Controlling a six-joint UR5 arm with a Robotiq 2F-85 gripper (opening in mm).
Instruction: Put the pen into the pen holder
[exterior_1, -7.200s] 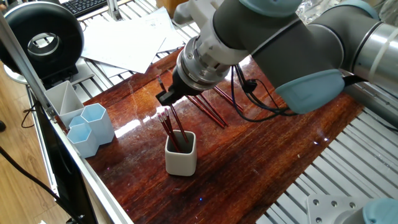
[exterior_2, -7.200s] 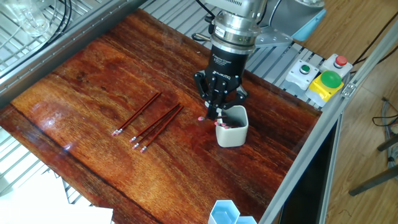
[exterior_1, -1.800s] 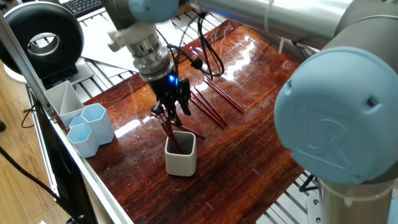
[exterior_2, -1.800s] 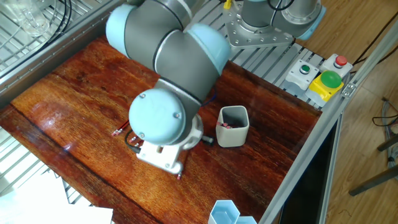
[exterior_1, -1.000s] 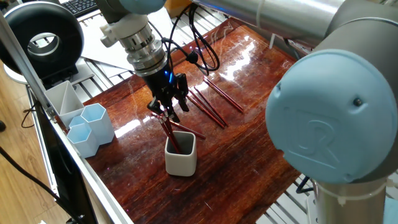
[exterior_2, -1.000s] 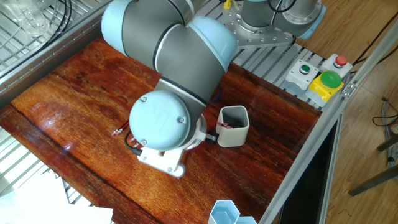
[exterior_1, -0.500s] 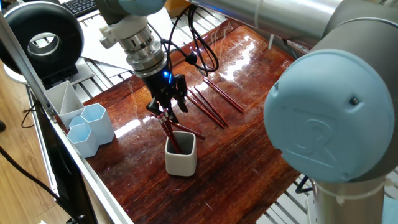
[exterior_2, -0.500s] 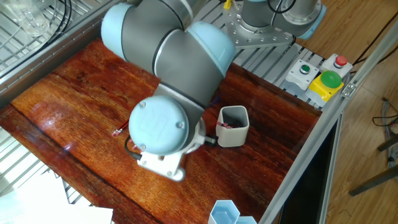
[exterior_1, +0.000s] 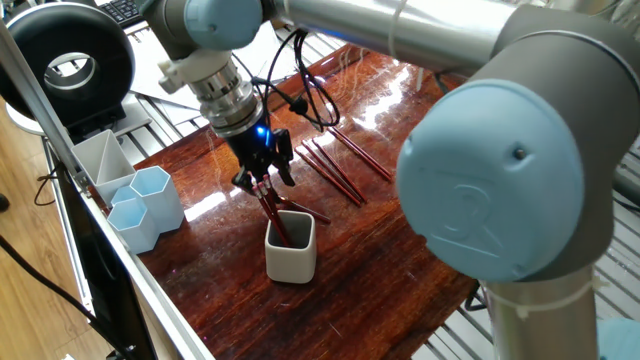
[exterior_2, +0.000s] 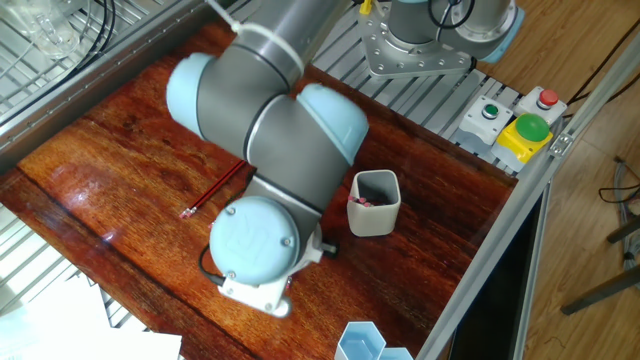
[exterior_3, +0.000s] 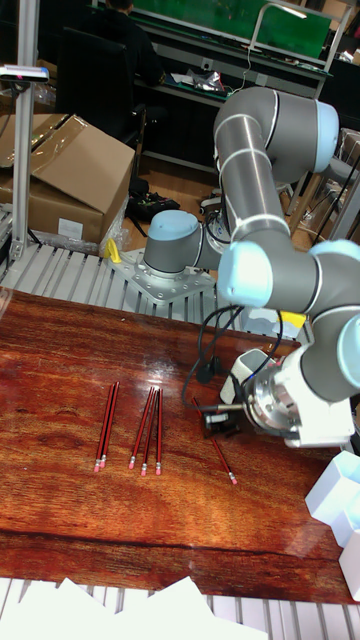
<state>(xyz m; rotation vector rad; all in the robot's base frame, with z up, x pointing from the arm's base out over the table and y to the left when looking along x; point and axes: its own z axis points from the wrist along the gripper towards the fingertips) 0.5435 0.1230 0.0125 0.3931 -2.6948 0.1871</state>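
Holding nothing, the end effector (exterior_1: 262, 180) hovers near the pen holder (exterior_1: 291, 252).

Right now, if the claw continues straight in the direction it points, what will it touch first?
Probably the red pencil lying beside the pen holder: the claw points down just above it. After it comes the table top, although depth is uncertain.
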